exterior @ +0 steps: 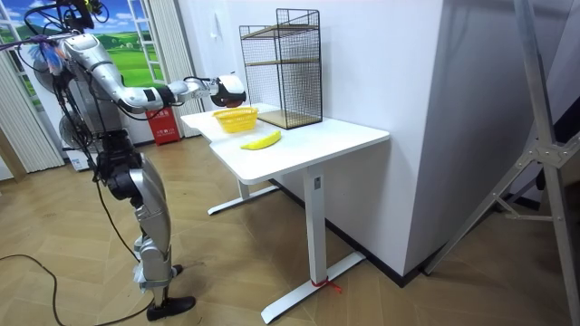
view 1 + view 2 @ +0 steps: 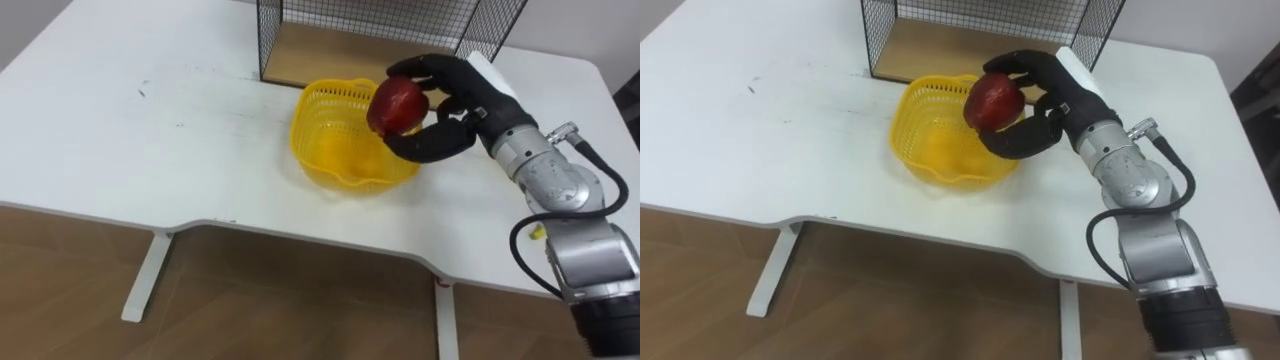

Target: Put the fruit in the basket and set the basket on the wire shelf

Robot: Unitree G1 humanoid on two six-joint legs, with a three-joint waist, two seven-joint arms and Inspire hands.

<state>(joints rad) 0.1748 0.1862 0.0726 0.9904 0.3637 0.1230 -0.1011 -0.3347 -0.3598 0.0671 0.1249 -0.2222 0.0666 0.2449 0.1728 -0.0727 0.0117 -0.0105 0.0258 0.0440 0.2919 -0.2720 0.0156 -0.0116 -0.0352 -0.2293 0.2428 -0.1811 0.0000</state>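
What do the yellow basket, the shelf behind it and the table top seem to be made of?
The basket looks like glossy yellow plastic: moulded lattice walls, a wavy rim. The shelf seems thin dark metal wire in a grid; its brown board is probably wood. The table top looks like smooth white laminate or painted board; I cannot tell which.

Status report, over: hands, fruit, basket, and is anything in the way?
Right hand shut on red apple, above yellow basket rim. Banana lies on table. Nothing between basket and wire shelf.

White table, wooden floor
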